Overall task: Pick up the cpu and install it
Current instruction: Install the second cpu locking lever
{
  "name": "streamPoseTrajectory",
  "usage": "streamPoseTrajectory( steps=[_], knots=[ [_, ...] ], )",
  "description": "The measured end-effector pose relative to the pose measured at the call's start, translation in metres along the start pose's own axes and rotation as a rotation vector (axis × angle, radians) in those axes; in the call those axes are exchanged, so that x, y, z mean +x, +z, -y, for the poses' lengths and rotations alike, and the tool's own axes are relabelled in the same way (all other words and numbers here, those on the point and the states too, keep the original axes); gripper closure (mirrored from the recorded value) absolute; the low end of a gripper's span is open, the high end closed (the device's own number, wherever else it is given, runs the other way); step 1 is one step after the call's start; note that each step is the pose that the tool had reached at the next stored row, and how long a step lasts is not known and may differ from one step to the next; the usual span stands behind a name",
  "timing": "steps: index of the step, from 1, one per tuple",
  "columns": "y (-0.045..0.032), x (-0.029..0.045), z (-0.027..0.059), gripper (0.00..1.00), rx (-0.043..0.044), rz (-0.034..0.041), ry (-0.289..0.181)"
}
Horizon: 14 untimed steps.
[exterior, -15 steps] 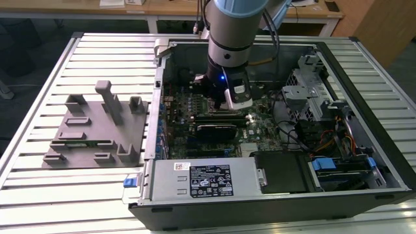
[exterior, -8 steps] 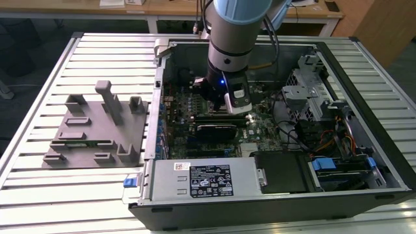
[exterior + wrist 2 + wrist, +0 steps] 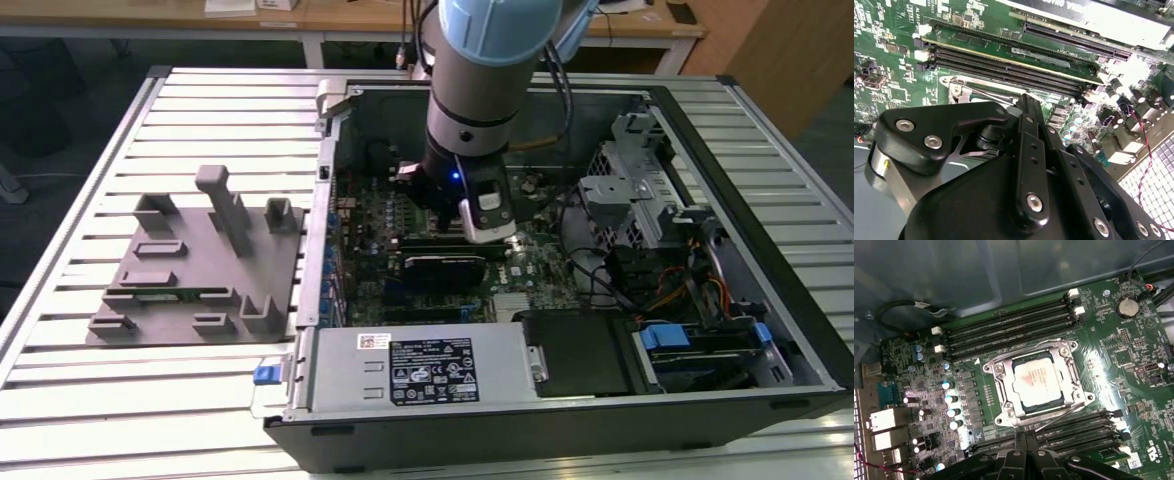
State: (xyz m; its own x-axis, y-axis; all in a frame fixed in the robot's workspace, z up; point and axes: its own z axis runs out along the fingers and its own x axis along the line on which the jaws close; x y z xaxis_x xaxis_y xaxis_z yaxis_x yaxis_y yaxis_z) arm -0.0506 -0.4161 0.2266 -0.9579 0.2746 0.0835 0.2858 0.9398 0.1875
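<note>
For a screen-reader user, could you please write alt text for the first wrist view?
A silver-lidded cpu sits in its metal socket frame on a green motherboard, with memory slots on two sides. The dark gripper hangs above the board, off the chip.

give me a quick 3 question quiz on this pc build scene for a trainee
1. True or false: the cpu lies inside the socket frame on the motherboard.
2. Where is the gripper? A) over the grey parts tray B) inside the computer case, above the motherboard
3. What flanks the socket on two sides?

Key: 1 true. 2 B; the grey parts tray sits outside the computer case. 3 Long black memory slots.
</note>
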Motion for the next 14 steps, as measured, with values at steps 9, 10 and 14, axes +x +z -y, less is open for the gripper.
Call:
streamPoseTrajectory(
  steps=[9, 10, 14],
  knots=[
    [0.0049, -0.0005, 0.0091, 0.89, -0.0367, -0.0118, -0.001],
    [0.0059, -0.0003, 0.0100, 0.89, -0.0393, -0.0125, -0.001],
    [0.0099, 0.0017, 0.0115, 0.89, -0.0540, -0.0225, -0.025]
  ],
)
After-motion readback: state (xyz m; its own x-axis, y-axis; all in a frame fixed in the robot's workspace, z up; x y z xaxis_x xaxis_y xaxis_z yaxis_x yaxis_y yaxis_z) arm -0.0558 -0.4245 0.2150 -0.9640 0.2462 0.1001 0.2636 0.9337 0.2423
